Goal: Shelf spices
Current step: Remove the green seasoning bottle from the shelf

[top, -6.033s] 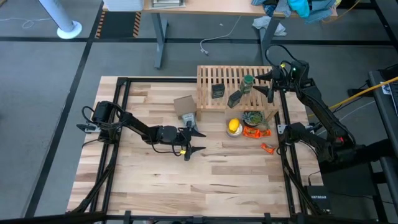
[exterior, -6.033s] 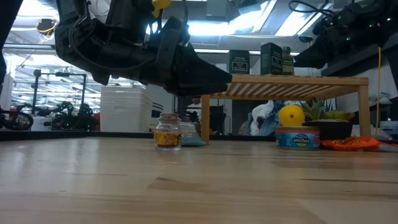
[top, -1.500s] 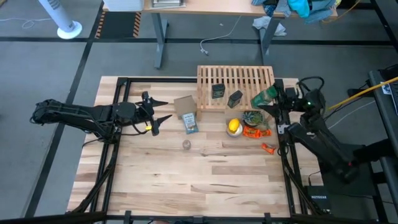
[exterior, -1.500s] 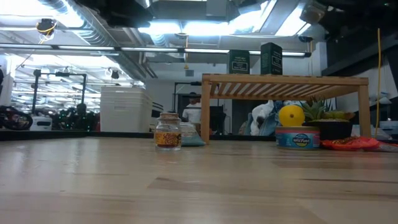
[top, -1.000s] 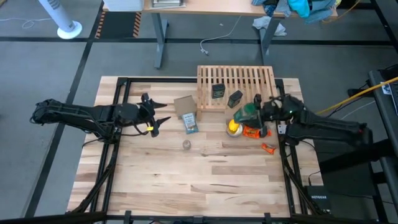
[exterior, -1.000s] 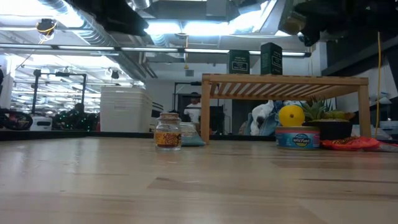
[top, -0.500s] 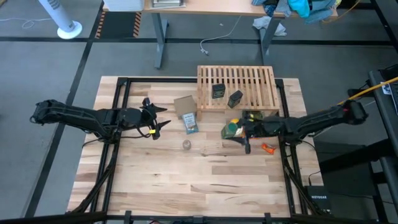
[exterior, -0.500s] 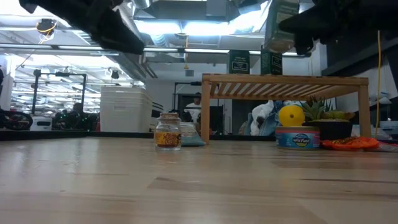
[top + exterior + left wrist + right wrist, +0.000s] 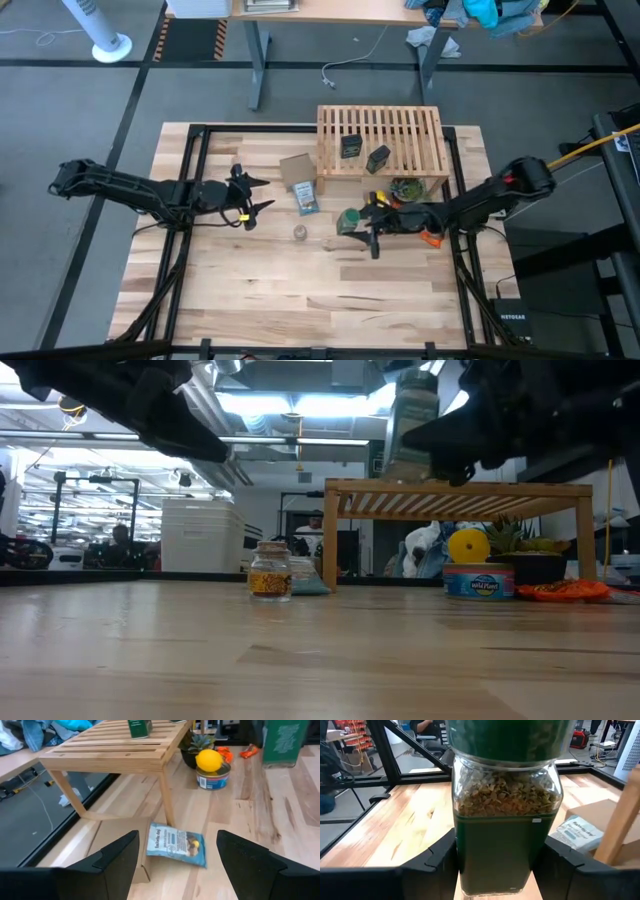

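From above, we saw the right gripper (image 9: 362,222) stretched out over the table's middle, clamped on the green bottle (image 9: 348,221), which it carried well clear of the shelf (image 9: 380,140). Two dark tins (image 9: 350,146) already stood on the slats. The small glass jar (image 9: 299,233) sat alone on the table, just in front of the blue-and-white packet (image 9: 307,199). The left gripper (image 9: 248,197) hovered at the left of the table with its fingers apart, holding nothing; we judged it was waiting its turn.

At table level, the bottle (image 9: 411,422) hung high in the air, above the height of the shelf top (image 9: 460,488), upright in the dark fingers. The jar (image 9: 267,570) stood on the wood beside the shelf's leg, and a lemon (image 9: 467,546) rested on a tin can in front of the shelf.

From the left wrist, we looked between its spread fingers (image 9: 117,860) at the packet (image 9: 177,844) and the shelf's corner (image 9: 117,755), with one green-labelled tin (image 9: 139,727) on top.

From the right wrist, the bottle (image 9: 506,815) filled the picture, its glass body squeezed between the two pads (image 9: 437,860), dried herbs visible under a green cap. Gripped at the waist, it stayed upright, which we thought would suit setting it down flat.
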